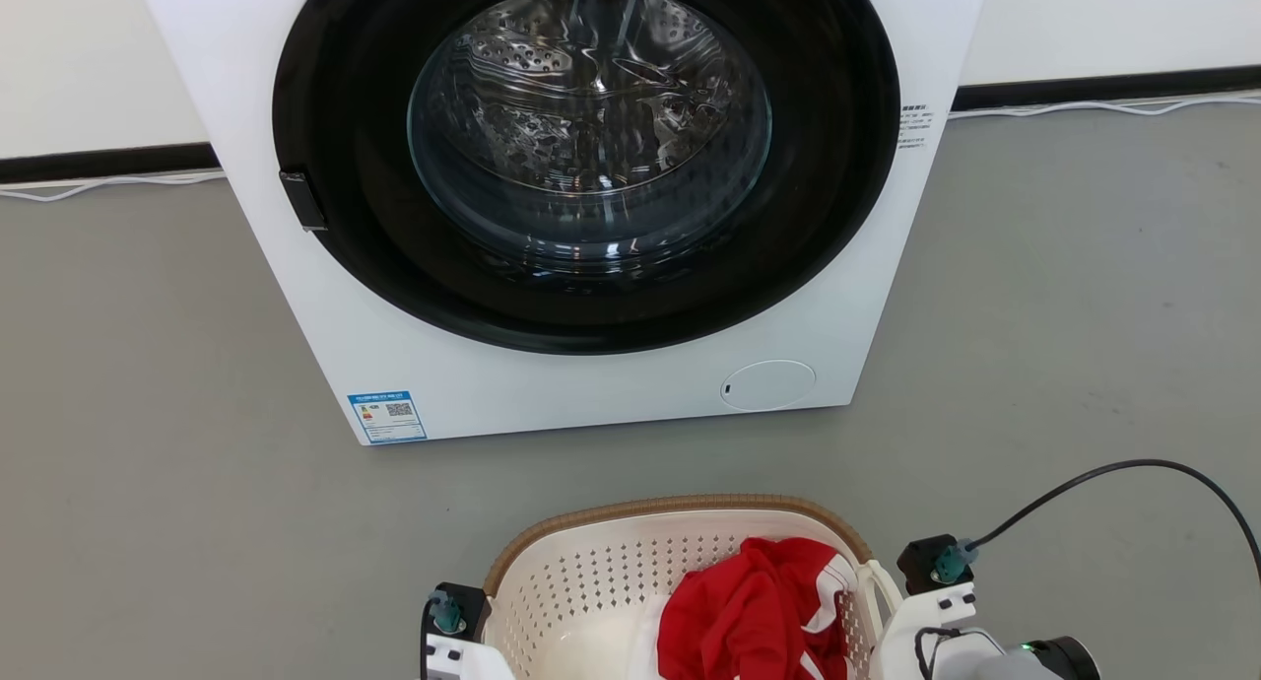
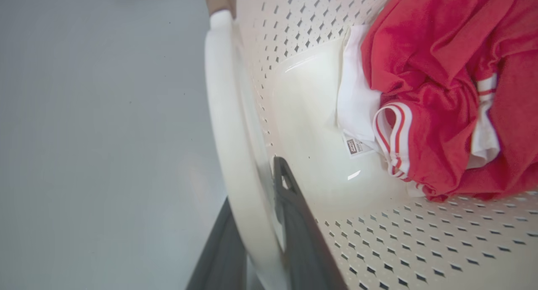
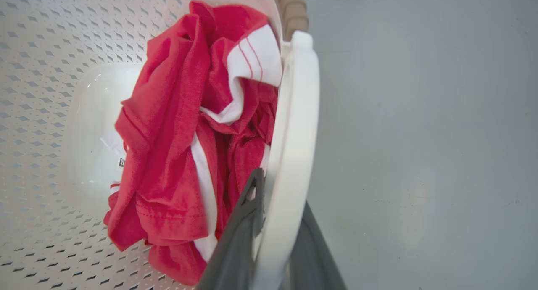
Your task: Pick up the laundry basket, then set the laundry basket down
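The left end effector (image 2: 254,185) is clenched on the left handle (image 2: 227,113), one finger inside it and one outside. The right end effector (image 3: 281,189) pinches the right handle (image 3: 294,113) the same way. The laundry basket (image 1: 680,508) lies squarely between them, long axis running handle to handle, in front of the washing machine (image 1: 591,384). It probably sits on the floor (image 1: 148,365), though its base is hidden.

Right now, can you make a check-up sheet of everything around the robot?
Surface: smooth grey floor.
Job's things: laundry basket in front of the robot, red and white garment inside.
Clutter: nothing seen.
Claws: left claw clamps the left handle; right claw clamps the right handle.
Cables: black cable loops from the right wrist; white cable along the wall.
Surroundings: white washing machine beyond the basket.
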`<state>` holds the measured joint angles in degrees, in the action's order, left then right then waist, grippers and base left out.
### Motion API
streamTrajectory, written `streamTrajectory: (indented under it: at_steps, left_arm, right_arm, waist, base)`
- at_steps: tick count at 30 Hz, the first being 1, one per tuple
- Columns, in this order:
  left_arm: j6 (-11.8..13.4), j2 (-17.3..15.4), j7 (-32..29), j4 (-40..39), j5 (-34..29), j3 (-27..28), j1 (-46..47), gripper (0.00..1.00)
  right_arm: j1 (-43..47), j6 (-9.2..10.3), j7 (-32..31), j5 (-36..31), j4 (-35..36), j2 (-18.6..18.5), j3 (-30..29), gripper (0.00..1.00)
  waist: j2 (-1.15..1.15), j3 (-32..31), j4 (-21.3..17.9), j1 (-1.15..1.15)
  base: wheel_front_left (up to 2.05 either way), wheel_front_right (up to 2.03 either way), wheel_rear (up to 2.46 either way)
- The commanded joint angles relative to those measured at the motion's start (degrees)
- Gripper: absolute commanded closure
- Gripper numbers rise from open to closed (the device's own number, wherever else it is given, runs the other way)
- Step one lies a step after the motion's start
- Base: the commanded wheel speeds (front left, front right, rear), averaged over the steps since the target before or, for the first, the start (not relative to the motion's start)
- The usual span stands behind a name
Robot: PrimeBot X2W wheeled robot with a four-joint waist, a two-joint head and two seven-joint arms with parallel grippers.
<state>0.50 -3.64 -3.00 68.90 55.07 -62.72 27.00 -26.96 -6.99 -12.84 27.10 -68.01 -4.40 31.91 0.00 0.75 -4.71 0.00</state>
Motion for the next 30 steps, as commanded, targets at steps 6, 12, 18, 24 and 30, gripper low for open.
streamTrajectory:
  at_steps: [6, 12, 18, 24, 30]
  left_arm:
    - [-0.3, 0.8, 1.3, -1.3, 0.8, -0.1, 2.3, 1.0]
    - [-0.3, 0.8, 1.4, -1.3, 1.6, -0.7, 2.4, 1.0]
    - [-0.2, 0.8, 1.5, -1.2, 2.4, -1.5, 2.6, 1.0]
    - [-0.2, 0.8, 1.8, -1.0, 3.0, -2.0, 2.7, 1.0]
    - [-0.1, 0.8, 2.0, -0.9, 3.6, -2.6, 2.9, 1.0]
  right_arm:
    - [-1.0, -0.5, 0.6, 0.9, 1.2, 1.5, 1.9, 1.0]
    - [-1.1, -0.5, 1.0, 1.5, 0.9, 1.5, 2.4, 1.0]
    - [-1.2, -0.5, 1.4, 2.1, 0.7, 1.5, 2.9, 1.0]
    - [-1.5, -0.5, 1.6, 2.5, 0.4, 1.5, 3.3, 1.0]
    - [-1.6, -0.5, 1.7, 3.0, 0.1, 1.5, 3.7, 1.0]
  waist:
    - [0.0, 0.0, -0.1, 0.0]
    - [0.0, -0.1, 0.1, 0.0]
    - [0.0, -0.1, 0.5, 0.0]
    - [0.0, 0.0, 0.6, 0.0]
    - [0.0, 0.1, 0.8, 0.0]
  base:
    - [0.0, 0.0, 0.0]
    - [0.0, 0.0, 0.0]
    - [0.0, 0.0, 0.0]
    - [0.0, 0.0, 0.0]
    - [0.0, 0.0, 0.0]
